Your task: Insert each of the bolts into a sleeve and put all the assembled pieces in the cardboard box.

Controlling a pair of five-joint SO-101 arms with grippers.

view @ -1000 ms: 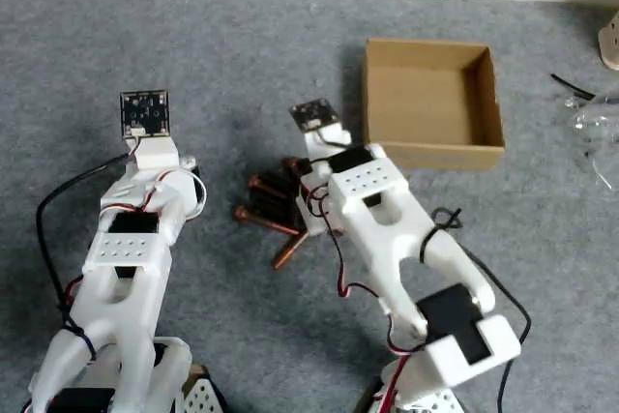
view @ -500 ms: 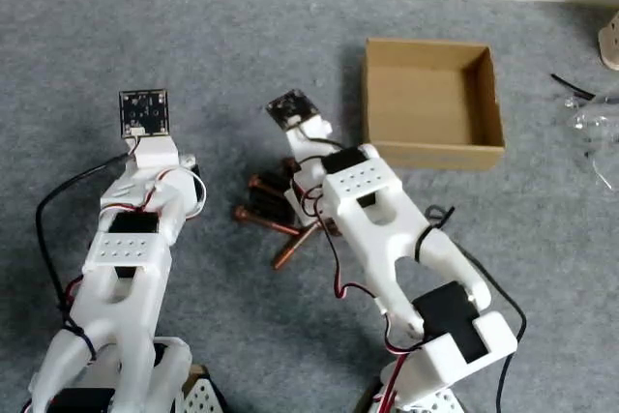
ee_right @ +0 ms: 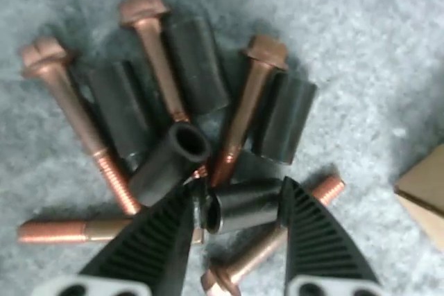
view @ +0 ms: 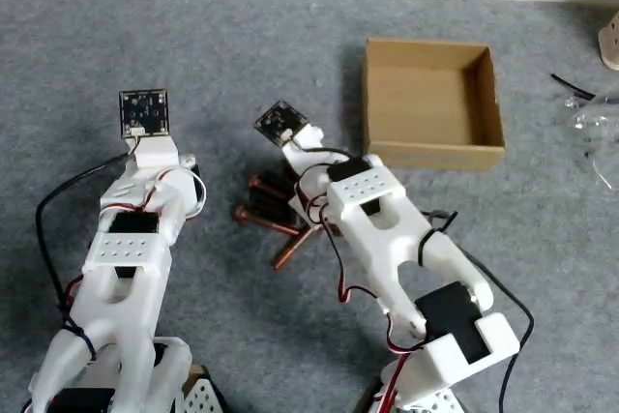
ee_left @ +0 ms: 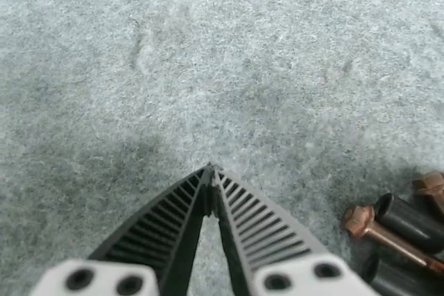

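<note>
Several copper bolts (ee_right: 156,46) and black sleeves (ee_right: 194,60) lie in a loose pile (view: 271,212) on the grey carpet between the two arms. My right gripper (ee_right: 239,188) is open low over the pile. One black sleeve (ee_right: 246,206) lies on its side between its two fingers, and a bolt (ee_right: 267,251) lies just under that sleeve. My left gripper (ee_left: 210,169) is shut with nothing in it, above bare carpet to the left of the pile. A bolt (ee_left: 378,232) and a sleeve (ee_left: 409,220) lie near it. The cardboard box (view: 430,103) stands open behind the pile, to its right.
A corner of the box (ee_right: 423,188) lies close to my right gripper. Clear plastic and a black wire (view: 585,108) lie at the far right edge. Bare carpet stretches to the left and in front of the pile.
The right arm's wrist has swung left a little, still over the pile of bolts and sleeves. The left arm has kept still.
</note>
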